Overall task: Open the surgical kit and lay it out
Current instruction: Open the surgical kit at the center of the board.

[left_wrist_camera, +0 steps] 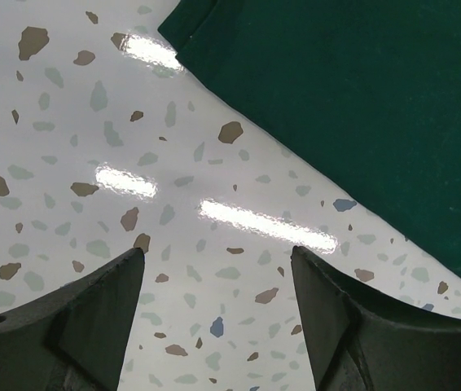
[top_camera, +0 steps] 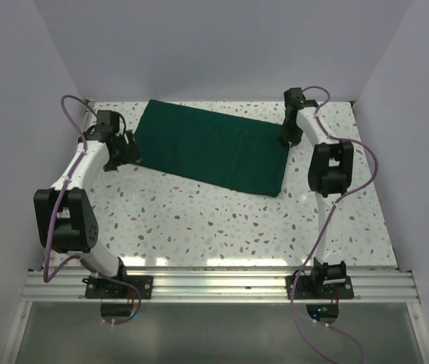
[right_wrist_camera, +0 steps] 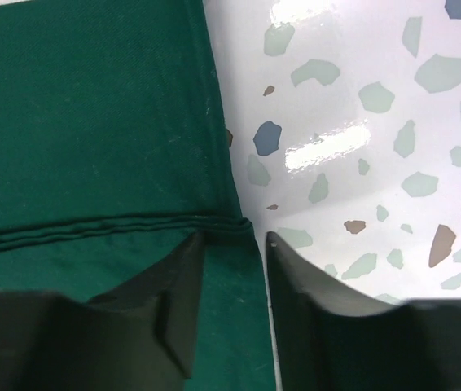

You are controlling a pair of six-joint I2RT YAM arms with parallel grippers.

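Note:
The surgical kit is a folded dark green cloth (top_camera: 211, 148) lying flat at the back of the table. No steel tray or instruments show. My left gripper (top_camera: 127, 152) is open and empty just off the cloth's left edge; in the left wrist view (left_wrist_camera: 218, 252) it is over bare table, with the cloth (left_wrist_camera: 361, 106) ahead and to the right. My right gripper (top_camera: 286, 140) is at the cloth's far right corner. In the right wrist view (right_wrist_camera: 234, 238) its jaws stand narrowly apart astride the cloth's (right_wrist_camera: 92, 122) edge beside a seam, with the cloth lying flat between them.
The speckled white table (top_camera: 222, 220) is walled at the back and both sides. An aluminium rail (top_camera: 214, 284) with both arm bases runs along the near edge. Purple cables loop from each arm.

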